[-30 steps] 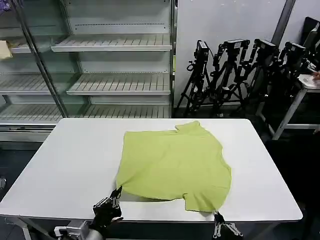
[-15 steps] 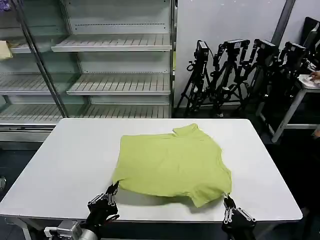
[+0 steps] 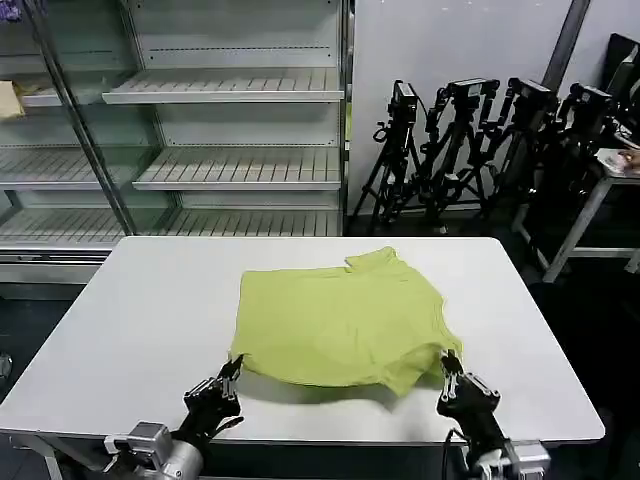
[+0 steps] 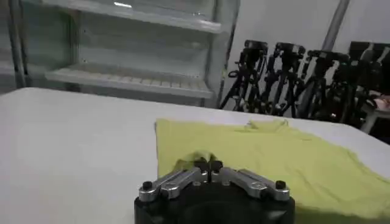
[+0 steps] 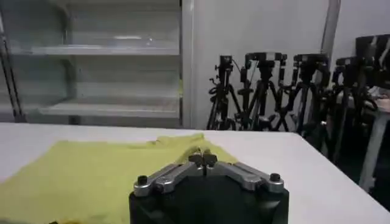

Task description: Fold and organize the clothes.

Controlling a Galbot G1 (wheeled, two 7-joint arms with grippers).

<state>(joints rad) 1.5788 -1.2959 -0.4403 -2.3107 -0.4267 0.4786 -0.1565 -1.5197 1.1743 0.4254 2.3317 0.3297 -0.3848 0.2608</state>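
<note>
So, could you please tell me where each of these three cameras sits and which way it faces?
Head view: on the head, looking down at the white table, T-shirt, left gripper, right gripper.
Left wrist view: behind the left gripper, facing the T-shirt.
Right wrist view: behind the right gripper, facing the T-shirt.
All share the T-shirt.

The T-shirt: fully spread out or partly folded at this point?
Partly folded. The T-shirt has its near side edge lifted off the table by the left pincer and right pincer, both shut on it.
</note>
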